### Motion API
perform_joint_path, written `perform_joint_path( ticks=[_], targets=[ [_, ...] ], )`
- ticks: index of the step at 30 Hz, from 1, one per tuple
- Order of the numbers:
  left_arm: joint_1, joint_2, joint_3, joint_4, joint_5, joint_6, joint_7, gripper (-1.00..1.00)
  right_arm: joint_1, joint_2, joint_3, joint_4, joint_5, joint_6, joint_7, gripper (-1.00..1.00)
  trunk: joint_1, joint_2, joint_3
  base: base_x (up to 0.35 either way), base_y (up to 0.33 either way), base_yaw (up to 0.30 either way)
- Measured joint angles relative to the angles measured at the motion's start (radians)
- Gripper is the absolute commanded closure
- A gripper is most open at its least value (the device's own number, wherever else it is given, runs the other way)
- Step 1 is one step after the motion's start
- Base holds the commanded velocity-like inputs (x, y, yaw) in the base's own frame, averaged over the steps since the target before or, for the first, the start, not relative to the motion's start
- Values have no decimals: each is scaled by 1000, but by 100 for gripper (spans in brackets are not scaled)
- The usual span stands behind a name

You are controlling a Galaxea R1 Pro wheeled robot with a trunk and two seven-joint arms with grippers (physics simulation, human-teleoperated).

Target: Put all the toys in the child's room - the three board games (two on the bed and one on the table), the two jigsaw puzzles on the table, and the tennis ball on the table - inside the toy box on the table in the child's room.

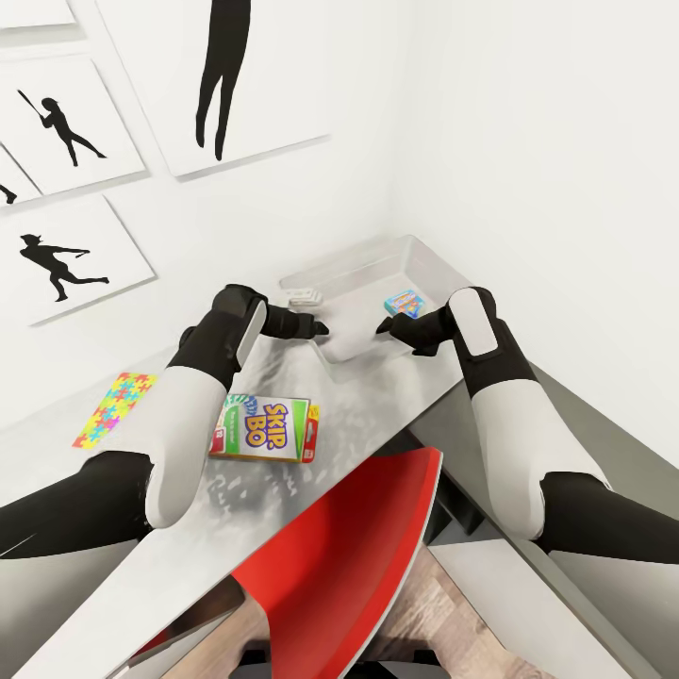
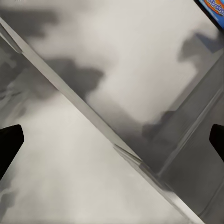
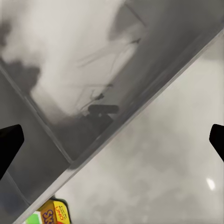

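On the white table (image 1: 396, 415), the long light-grey toy box (image 1: 377, 273) holds one small colourful game box (image 1: 407, 303); green Skip-Bo box (image 1: 269, 430) and multicolour jigsaw square (image 1: 115, 407) remain outside. Both grippers' fingers spread open, empty, at the bin's near rim.

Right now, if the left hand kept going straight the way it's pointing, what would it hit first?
Most likely the toy box: the left hand points at its near rim, and its wrist view looks across that rim into the bin. Depth is unclear.
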Motion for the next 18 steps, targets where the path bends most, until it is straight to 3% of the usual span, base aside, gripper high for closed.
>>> perform_joint_path(
  ticks=[18],
  targets=[
    [1, 0, 0, 0, 0, 0, -1, -100, 0, -1, 0, 0, 0, 0, -1, -100, 0, 0, -3, 0, 0, 0]
  ],
)
